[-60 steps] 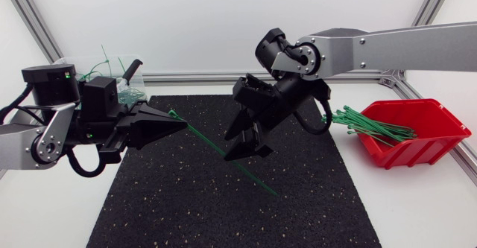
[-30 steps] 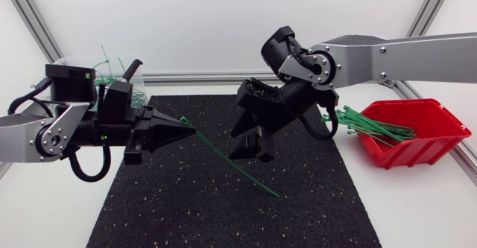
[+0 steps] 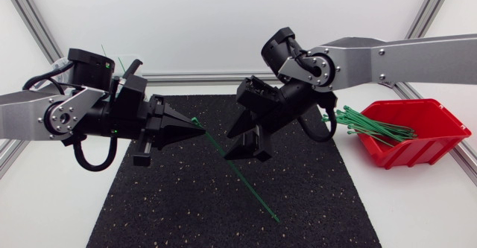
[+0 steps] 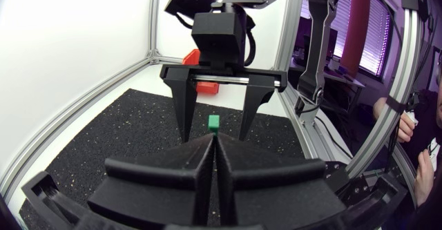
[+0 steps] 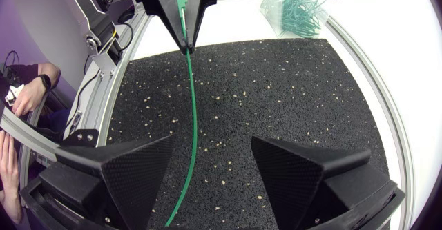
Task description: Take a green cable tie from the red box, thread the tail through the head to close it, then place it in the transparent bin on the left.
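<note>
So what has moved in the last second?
The left tool, shut on the tie, slid toward the right tool, and the tie's tail swung nearer the mat's front. The right tool barely shifted and stayed open. The red box is unchanged.

The left pincer [image 3: 195, 127], clamped on the green cable tie [image 3: 253, 192], faces the spread right pincer [image 3: 247, 153] mid-table. The tie slants across the gap between them. Near black mat [image 3: 164, 211] offers passage. The left arm [image 3: 67, 118] screens the transparent bin [image 5: 293, 12].
</note>
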Controlling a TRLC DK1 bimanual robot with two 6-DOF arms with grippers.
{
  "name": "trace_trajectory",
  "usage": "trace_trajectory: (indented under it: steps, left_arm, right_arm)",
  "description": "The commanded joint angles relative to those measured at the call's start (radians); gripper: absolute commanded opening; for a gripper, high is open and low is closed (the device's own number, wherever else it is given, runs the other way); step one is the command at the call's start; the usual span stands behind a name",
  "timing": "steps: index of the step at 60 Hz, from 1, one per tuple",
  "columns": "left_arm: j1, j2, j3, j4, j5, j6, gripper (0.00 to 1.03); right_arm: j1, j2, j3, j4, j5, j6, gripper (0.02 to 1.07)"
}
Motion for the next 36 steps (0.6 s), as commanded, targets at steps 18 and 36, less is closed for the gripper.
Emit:
trace_trajectory:
  steps: [18,36]
  left_arm:
    - [-0.009,0.011,0.093,-0.066,0.07,-0.031,0.03]
    - [0.005,0.035,0.11,-0.066,0.103,-0.055,0.03]
  right_arm:
    - [-0.012,0.009,0.113,-0.007,-0.107,0.096,0.7]
    - [-0.015,-0.005,0.096,-0.008,-0.141,0.104,0.27]
